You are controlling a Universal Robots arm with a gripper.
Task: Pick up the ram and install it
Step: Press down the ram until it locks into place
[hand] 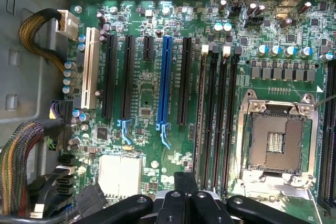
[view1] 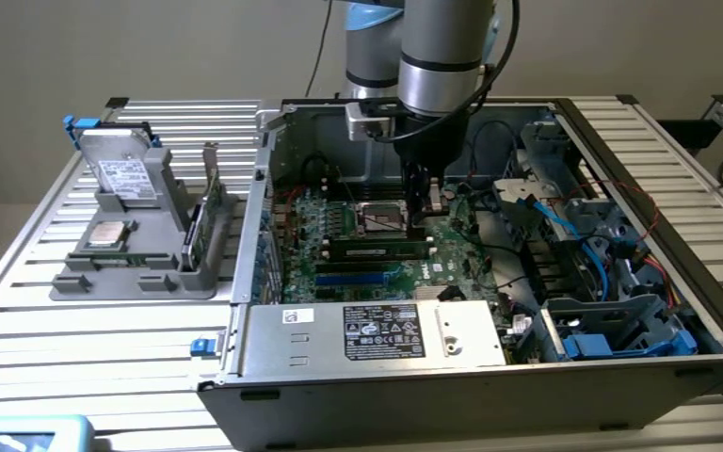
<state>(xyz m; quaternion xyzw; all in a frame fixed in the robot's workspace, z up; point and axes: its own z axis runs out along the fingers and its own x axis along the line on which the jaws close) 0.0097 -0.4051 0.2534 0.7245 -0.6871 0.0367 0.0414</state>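
Note:
A long dark stick with a small white label, the ram (view1: 380,250), stands on edge in the memory slots just in front of the open processor socket (view1: 380,222). In the wrist view it shows as a thin brownish edge (hand: 202,119) in the slot farthest from the socket (hand: 275,140). My gripper (view1: 420,209) hangs inside the case to the right of the socket in the exterior view, over the right end of the ram and apart from it. Its dark fingertips (hand: 178,184) are pressed together with nothing between them, so the gripper (hand: 185,182) is shut and holds nothing.
The open computer case (view1: 663,226) surrounds the arm, with blue and black cables (view1: 563,226) and a drive cage on the exterior view's right. A grey holder (view1: 148,273) on the exterior view's left carries a drive (view1: 123,169), a silver chip (view1: 110,234) and a green card (view1: 211,218).

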